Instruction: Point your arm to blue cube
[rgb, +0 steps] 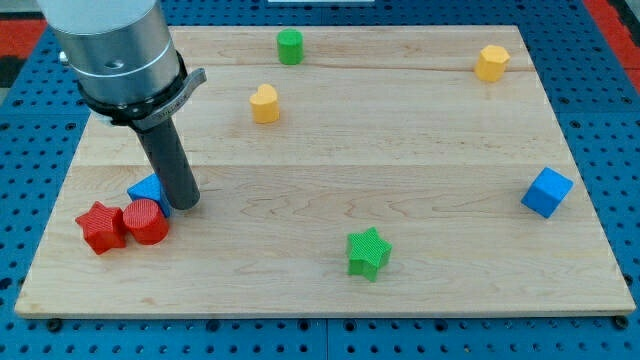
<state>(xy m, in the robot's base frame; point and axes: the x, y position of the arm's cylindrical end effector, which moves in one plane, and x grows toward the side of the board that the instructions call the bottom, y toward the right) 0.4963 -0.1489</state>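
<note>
The blue cube (547, 192) sits near the board's right edge, at mid height. My tip (184, 204) is far away at the view's left, resting on the board beside a small blue block (147, 190) that the rod partly hides. Just below the tip lie a red cylinder (147, 222) and a red star (102, 226), touching each other.
A green star (367, 252) lies at the lower middle. A yellow block (264, 103) and a green cylinder (290, 46) stand at the upper middle. A yellow hexagon block (491, 62) sits at the top right. The wooden board (330, 150) lies on a blue pegboard table.
</note>
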